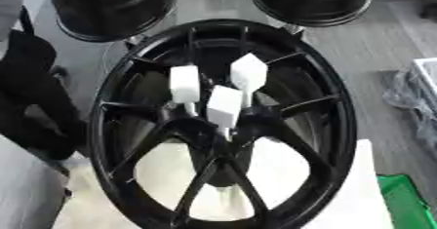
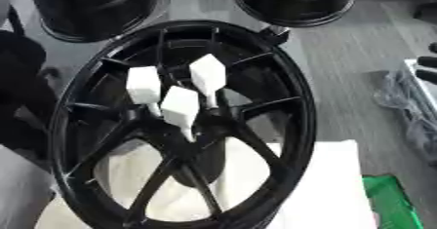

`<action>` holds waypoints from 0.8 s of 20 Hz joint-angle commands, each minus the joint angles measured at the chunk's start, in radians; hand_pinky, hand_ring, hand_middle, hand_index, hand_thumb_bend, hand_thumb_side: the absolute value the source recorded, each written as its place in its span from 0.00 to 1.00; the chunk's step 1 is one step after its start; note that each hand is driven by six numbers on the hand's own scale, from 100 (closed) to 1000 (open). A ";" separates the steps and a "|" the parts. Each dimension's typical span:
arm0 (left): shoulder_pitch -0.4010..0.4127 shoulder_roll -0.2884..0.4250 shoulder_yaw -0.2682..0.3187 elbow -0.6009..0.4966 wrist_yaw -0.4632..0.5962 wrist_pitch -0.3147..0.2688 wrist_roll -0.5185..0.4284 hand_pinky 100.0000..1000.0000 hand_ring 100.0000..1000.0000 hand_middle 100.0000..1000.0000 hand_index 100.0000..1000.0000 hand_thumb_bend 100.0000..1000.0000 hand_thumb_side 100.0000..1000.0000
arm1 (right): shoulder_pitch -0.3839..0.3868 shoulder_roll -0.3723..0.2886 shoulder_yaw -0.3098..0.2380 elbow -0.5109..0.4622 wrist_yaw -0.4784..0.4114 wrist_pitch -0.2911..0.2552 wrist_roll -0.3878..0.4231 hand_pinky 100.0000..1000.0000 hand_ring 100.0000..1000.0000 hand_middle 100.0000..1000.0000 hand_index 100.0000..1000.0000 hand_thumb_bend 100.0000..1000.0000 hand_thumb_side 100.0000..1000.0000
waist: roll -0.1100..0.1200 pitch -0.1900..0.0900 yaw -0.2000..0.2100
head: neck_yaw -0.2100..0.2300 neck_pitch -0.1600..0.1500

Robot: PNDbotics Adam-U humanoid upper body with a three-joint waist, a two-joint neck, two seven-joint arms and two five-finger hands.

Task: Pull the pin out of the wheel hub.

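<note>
wheel hub [image 1: 224,125], 3 white pins [image 1: 225,106] upright

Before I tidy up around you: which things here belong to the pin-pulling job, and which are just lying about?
Job:
black wheel hub
three white-headed pins at its centre

Lying about:
two black rims behind
green item
clear plastic wrap

Robot hand partly in view.

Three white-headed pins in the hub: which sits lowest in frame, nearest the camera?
The middle pin, at the hub centre. The left pin and the right pin both sit higher in frame, farther back.
</note>
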 commanded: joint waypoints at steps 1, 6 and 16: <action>-0.055 0.098 -0.059 -0.021 -0.040 0.005 -0.112 0.65 0.76 0.76 0.82 0.00 0.62 | -0.007 -0.033 -0.002 -0.019 0.010 0.003 0.003 0.68 0.68 0.65 0.84 0.00 0.68 | -0.001 -0.023 -0.003 | -0.004 0.001; -0.145 0.099 -0.152 -0.022 -0.160 0.035 -0.303 0.73 0.80 0.78 0.83 0.00 0.61 | -0.002 -0.041 0.003 -0.020 0.016 0.006 0.007 0.68 0.68 0.65 0.84 0.00 0.68 | 0.006 -0.028 -0.001 | -0.009 0.009; -0.311 0.024 -0.304 -0.015 -0.377 0.125 -0.679 0.81 0.82 0.82 0.87 0.17 0.63 | 0.012 -0.050 0.008 -0.018 0.029 0.010 0.012 0.68 0.68 0.65 0.84 0.00 0.68 | 0.012 -0.035 0.011 | -0.025 0.016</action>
